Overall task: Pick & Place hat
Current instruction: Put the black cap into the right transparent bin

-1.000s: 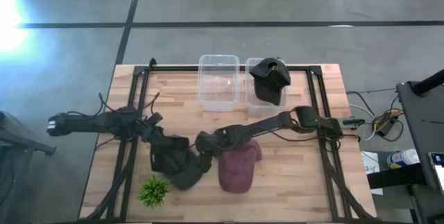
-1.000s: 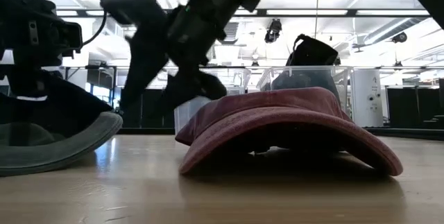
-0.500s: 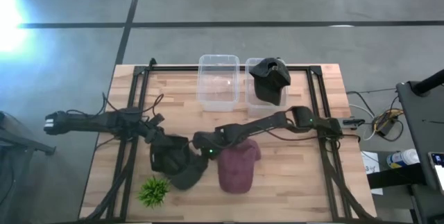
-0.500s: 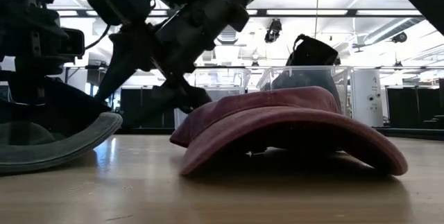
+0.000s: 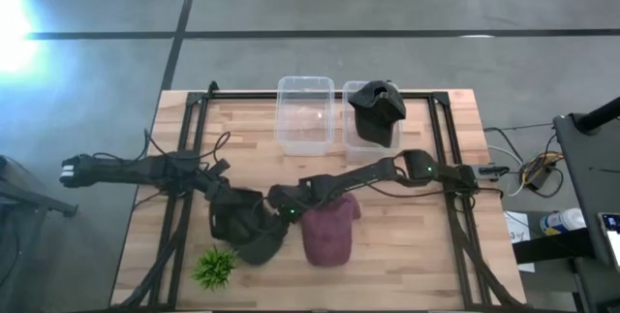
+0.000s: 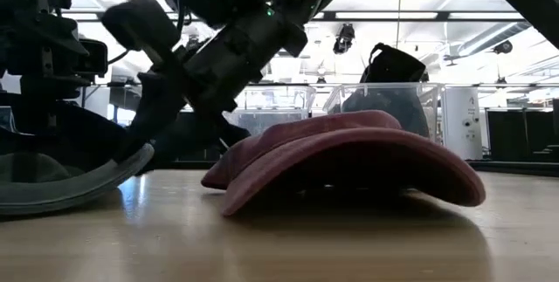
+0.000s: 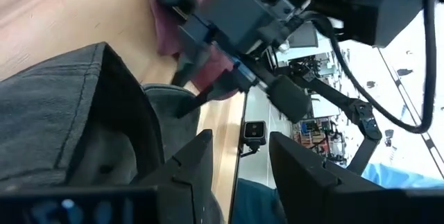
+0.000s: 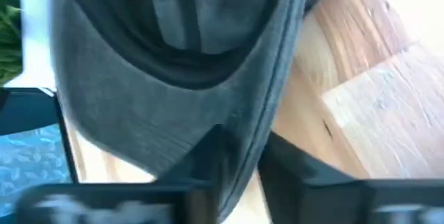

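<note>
The right gripper (image 5: 276, 218) sits low over the front middle of the wooden table (image 5: 407, 245), its two fingers (image 8: 208, 154) straddling the edge of the grey cap's brim — one finger on each side of the brim, narrowly set and pinching it. The right arm (image 5: 387, 171) reaches in from the right side of the table, stretched long and nearly flat, its forearm crossing just behind the maroon cap (image 5: 326, 234) before the wrist dips to the grey cap (image 5: 254, 238). In the low view that wrist slants down steeply, a small green light showing on it, with the fingertips at the rim of the grey cap's brim (image 6: 65, 186).

The left gripper (image 5: 225, 218) is at the back of the same grey cap, its fingers (image 7: 187, 168) part open above the cap, with no cloth between them. The left arm (image 5: 136, 171) lies outstretched from the left edge of the table, cables looping along it.

The grey cap rests on the table between the two grippers, brim toward the front. The maroon cap lies just beside it to the right, crown up — flat on the wood and free of both grippers. A black cap (image 5: 376, 111) sits in the right-hand clear bin (image 5: 351, 143) at the back; the left-hand clear bin (image 5: 305, 114) stands beside it. A small green plant (image 5: 214, 266) is near the front edge, beside the grey cap.
</note>
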`<state>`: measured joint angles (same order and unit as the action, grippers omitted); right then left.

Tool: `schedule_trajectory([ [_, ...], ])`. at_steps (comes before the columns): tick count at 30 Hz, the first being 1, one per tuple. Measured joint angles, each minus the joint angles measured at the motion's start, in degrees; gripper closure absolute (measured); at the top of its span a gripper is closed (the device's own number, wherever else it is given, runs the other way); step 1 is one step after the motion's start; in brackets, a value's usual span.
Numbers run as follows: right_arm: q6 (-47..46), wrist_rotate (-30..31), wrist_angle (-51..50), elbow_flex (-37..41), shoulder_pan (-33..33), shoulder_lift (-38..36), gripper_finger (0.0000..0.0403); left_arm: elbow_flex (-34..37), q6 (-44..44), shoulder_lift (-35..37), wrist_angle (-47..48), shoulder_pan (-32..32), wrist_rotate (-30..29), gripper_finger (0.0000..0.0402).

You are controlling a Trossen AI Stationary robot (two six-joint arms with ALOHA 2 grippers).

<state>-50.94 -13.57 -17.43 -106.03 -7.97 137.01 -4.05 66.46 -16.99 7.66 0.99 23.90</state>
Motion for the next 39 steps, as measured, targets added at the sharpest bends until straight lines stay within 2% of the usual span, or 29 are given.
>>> schedule_trajectory([
  [2, 0.4, 0.0, 0.4, -0.5, 0.0, 0.0, 0.0376, -0.1, -0.2, 0.0, 0.3, 0.0, -0.2, 0.0267],
  [3, 0.5, 0.0, 0.5, -0.6, 0.0, -0.1, 0.0382, -0.2, -0.3, 0.0, 0.3, 0.0, -0.2, 0.0267],
  [7, 0.9, 0.0, -1.0, -0.7, 0.1, -0.3, 0.0388, -0.2, 1.9, 0.0, -2.6, 0.0, -0.8, 0.0267],
  [10, 3.3, 0.7, -5.4, -0.7, 0.0, -2.3, 0.0389, -0.2, 3.1, 0.0, -10.1, 0.0, -0.9, 0.0267],
  [13, 7.1, 4.5, -12.1, -0.6, 0.0, -6.0, 0.0389, -0.3, 3.8, 0.0, -19.7, 0.0, -0.9, 0.0267],
  [18, 10.8, 15.9, -25.2, -0.6, -0.2, -14.8, 0.0389, -1.9, 2.6, 0.2, -32.1, 0.0, -1.3, 0.0266],
  [23, 6.5, 32.9, -35.6, -0.4, -2.5, -24.6, 0.0389, -4.6, -2.3, 0.2, -37.2, 0.0, -3.0, 0.0266],
  [27, -1.4, 52.1, -43.1, -0.4, -5.7, -31.7, 0.0389, -6.1, -6.5, 0.2, -37.2, 0.0, -3.1, 0.0266],
  [30, -14.1, 66.5, -54.4, -0.4, -7.4, -35.6, 0.0389, -6.1, -8.0, 0.2, -37.2, 0.0, -4.4, 0.0266],
  [32, -24.5, 70.3, -64.5, -0.2, -7.5, -37.0, 0.0389, -6.1, -8.4, 0.0, -36.6, 0.0, -5.9, 0.0266],
  [34, -33.0, 70.7, -73.2, 0.5, -6.6, -37.3, 0.0389, -6.0, -8.8, -0.2, -35.7, 0.0, -7.1, 0.0266],
  [37, -30.9, 70.1, -70.5, 5.1, -4.3, -38.8, 0.0390, -6.0, -9.3, -0.5, -34.5, 0.0, -8.2, 0.0266],
  [39, -32.9, 69.6, -71.9, 7.0, -2.2, -38.7, 0.0390, -6.0, -9.3, -1.0, -34.2, 0.0, -8.6, 0.0266],
])
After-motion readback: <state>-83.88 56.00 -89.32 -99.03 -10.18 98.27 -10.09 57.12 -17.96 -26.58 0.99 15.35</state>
